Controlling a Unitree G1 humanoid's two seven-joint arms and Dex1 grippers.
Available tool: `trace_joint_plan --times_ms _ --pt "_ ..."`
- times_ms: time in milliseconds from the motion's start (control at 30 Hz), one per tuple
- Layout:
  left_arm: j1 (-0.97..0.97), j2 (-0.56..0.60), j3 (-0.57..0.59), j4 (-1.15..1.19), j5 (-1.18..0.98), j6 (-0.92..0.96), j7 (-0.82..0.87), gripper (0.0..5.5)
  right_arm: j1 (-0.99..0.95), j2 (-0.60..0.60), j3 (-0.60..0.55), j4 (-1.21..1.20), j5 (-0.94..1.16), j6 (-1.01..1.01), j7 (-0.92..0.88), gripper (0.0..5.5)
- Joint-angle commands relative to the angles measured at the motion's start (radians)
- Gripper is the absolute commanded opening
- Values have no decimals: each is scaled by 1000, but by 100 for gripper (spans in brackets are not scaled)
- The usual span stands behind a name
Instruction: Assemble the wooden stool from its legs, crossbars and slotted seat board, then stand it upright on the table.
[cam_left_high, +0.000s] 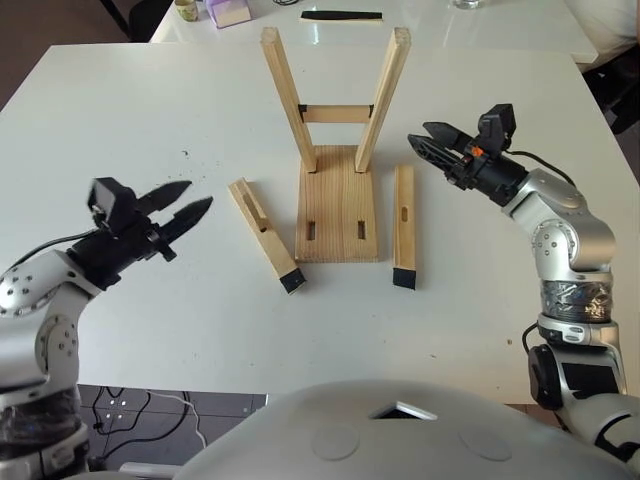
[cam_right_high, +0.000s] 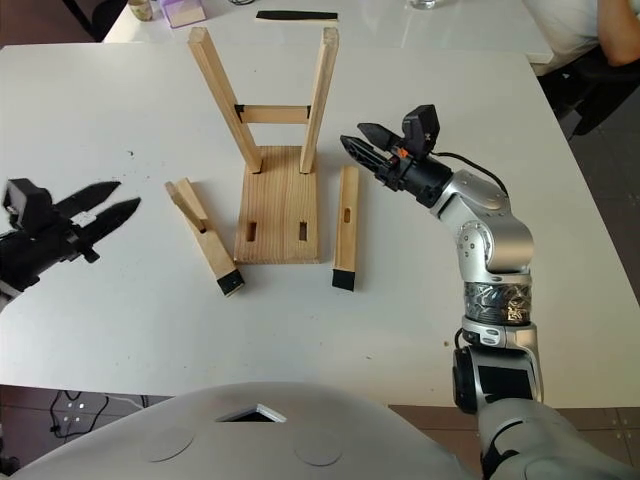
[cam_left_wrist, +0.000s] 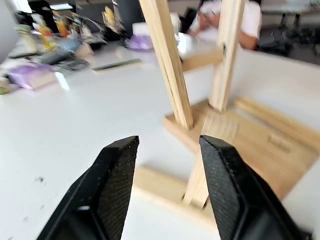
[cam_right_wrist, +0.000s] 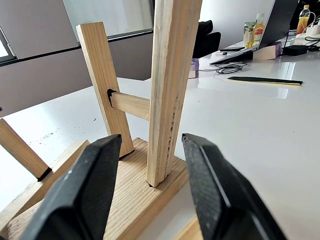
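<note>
While black left gripper (cam_left_high: 198, 195) and black right gripper (cam_left_high: 417, 133) hover open, pale slotted wooden seat board (cam_left_high: 335, 200) lies mid white table (cam_left_high: 150, 100), two crossbar-joined wooden legs (cam_left_high: 288, 100) upright in it.

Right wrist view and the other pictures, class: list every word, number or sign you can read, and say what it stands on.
No text can be read in any view.
Bottles on the far table: labels too small to read.
Seat board: bare wood, no marks.
Legs: bare wood, small dark marks down one, too small to read.
</note>
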Motion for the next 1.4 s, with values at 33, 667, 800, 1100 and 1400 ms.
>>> trace_joint_plan --times_ms 33,667,800,1100,1400 --pt "-90 -157 36 -156 -94 24 312 225 -24 -22 5 -3 11 32 9 222" --pt "-398 -625 -541 -174 477 141 1132 225 -88 -6 51 42 3 46 13 222" --pt "-419 -634 -574 -210 546 187 1144 225 -74 3 49 28 6 47 2 222" --pt "-358 -660 -561 -143 622 259 1148 225 -68 6 54 29 3 45 -1 222" --pt "-311 -677 -532 -15 619 171 1103 225 -80 19 61 39 3 43 -2 222"
